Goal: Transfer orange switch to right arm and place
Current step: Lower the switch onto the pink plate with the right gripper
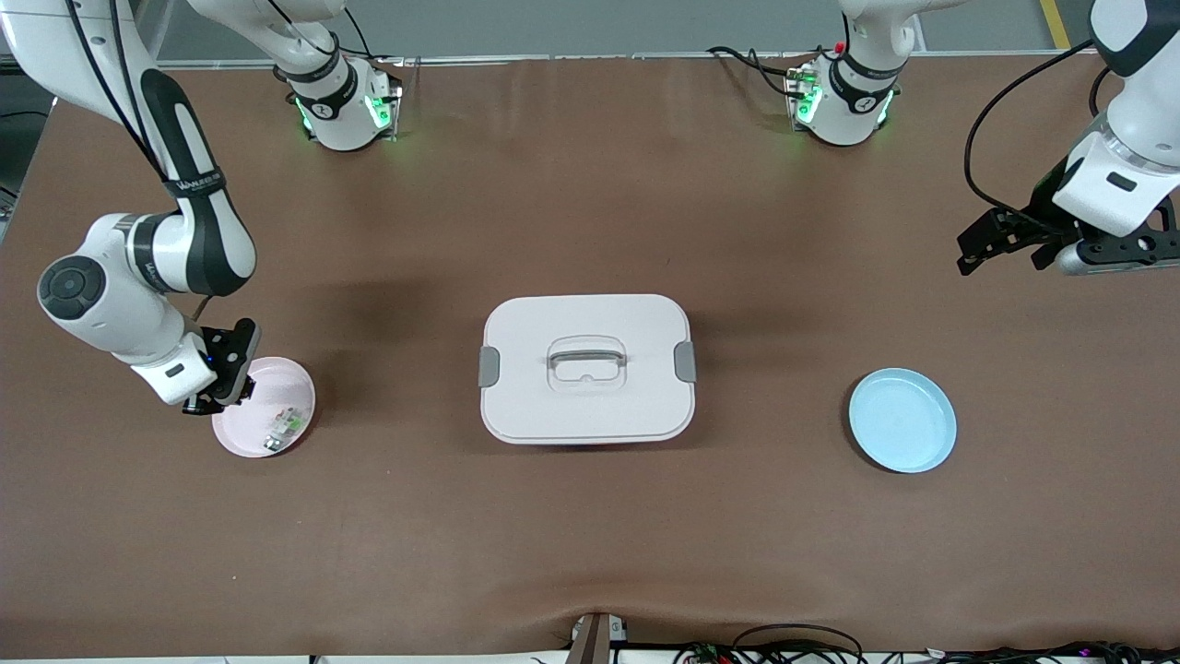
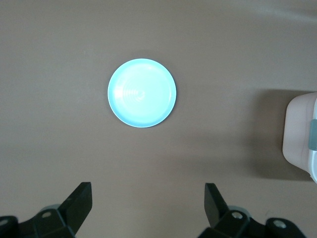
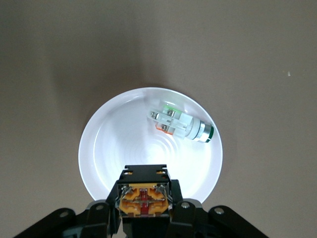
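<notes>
the right arm's black two-finger gripper (image 3: 143, 203) is closed on the small black switch with an orange section (image 3: 143, 198), just above the near rim of a round pale plate (image 3: 104, 148). inside the plate, a little ahead of the fingertips, lies a whitish-and-green small part with a metal end (image 3: 181, 124), tilted. the plate stands on a brown table surface (image 3: 49, 59).

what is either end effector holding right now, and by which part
The right end effector is shut on the orange switch, clamped by its black sides over the pink plate. The left end effector hangs open and holds nothing.
</notes>
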Action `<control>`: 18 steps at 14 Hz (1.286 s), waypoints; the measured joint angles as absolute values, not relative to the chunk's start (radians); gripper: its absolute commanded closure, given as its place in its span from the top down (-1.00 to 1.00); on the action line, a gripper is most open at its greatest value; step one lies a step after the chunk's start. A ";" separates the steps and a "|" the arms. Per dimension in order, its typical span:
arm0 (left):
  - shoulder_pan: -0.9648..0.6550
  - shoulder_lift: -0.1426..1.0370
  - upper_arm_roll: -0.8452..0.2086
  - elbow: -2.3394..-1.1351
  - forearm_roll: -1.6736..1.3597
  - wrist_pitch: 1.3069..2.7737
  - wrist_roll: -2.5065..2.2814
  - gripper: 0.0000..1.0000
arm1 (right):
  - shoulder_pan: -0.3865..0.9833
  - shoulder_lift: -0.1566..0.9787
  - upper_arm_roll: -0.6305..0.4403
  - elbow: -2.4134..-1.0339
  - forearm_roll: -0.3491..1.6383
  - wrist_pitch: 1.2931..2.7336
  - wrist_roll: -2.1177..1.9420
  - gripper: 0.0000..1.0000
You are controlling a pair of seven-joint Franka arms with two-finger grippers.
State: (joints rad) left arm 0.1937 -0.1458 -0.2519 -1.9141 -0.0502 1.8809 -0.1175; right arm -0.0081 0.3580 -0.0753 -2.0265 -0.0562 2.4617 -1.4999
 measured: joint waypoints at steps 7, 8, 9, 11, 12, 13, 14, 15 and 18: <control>0.081 -0.143 -0.163 -1.913 -0.050 1.881 -0.119 1.00 | -0.064 0.437 -0.074 -2.028 -0.047 2.544 -1.566 -1.00; 0.063 -0.143 -0.141 -1.913 -0.050 1.881 -0.119 1.00 | -0.063 0.443 -0.072 -2.028 -0.037 2.545 -1.566 -1.00; 0.057 -0.143 -0.130 -1.913 -0.050 1.881 -0.118 1.00 | -0.063 0.447 -0.070 -2.028 -0.023 2.545 -1.566 -1.00; 0.058 -0.143 -0.123 -1.913 -0.050 1.881 -0.118 1.00 | -0.063 0.454 -0.066 -2.026 0.008 2.546 -1.566 -1.00; 0.060 -0.143 -0.121 -1.912 -0.050 1.880 -0.117 1.00 | -0.063 0.457 -0.064 -2.026 0.027 2.546 -1.566 -1.00; 0.062 -0.144 -0.120 -1.912 -0.050 1.879 -0.117 1.00 | -0.063 0.462 -0.060 -2.026 0.039 2.546 -1.566 -1.00; 0.068 -0.144 -0.118 -1.909 -0.050 1.878 -0.114 1.00 | -0.063 0.471 -0.057 -2.025 0.044 2.546 -1.566 -1.00; 0.078 -0.144 -0.118 -1.902 -0.050 1.875 -0.102 1.00 | -0.063 0.482 -0.055 -2.023 0.047 2.547 -1.566 -1.00; 0.091 -0.146 -0.116 -1.849 -0.050 1.800 -0.082 1.00 | -0.063 0.522 -0.054 -2.006 0.053 2.549 -1.577 -1.00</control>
